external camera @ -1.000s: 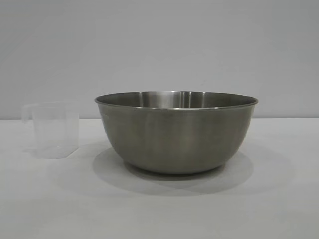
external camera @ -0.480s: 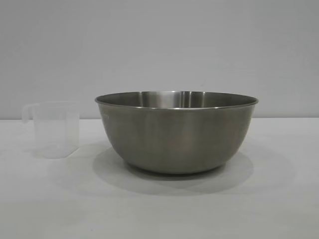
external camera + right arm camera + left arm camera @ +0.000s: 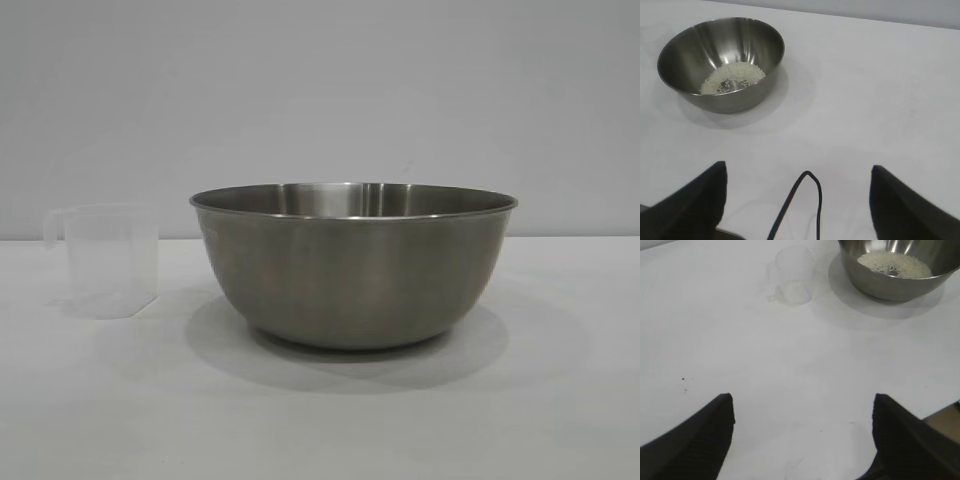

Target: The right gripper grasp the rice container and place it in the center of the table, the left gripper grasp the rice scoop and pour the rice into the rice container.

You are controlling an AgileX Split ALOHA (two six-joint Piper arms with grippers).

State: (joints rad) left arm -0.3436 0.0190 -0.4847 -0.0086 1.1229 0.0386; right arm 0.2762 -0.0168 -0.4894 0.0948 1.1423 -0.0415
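Note:
The rice container [image 3: 353,265], a wide steel bowl, stands on the white table [image 3: 320,420] near its middle; it also shows in the left wrist view [image 3: 895,270] and the right wrist view [image 3: 722,62]. A pale layer of rice [image 3: 732,78] lies in its bottom, seen in the left wrist view too [image 3: 894,264]. The rice scoop [image 3: 105,260], a translucent cup, stands upright to the bowl's left and looks empty [image 3: 794,275]. My left gripper [image 3: 802,405] is open over bare table, well back from the scoop. My right gripper [image 3: 797,172] is open too, away from the bowl. Neither holds anything.
A thin black cable [image 3: 805,200] loops between the right gripper's fingers. A grey wall [image 3: 320,90] rises behind the table. A table edge [image 3: 945,412] shows beside the left gripper.

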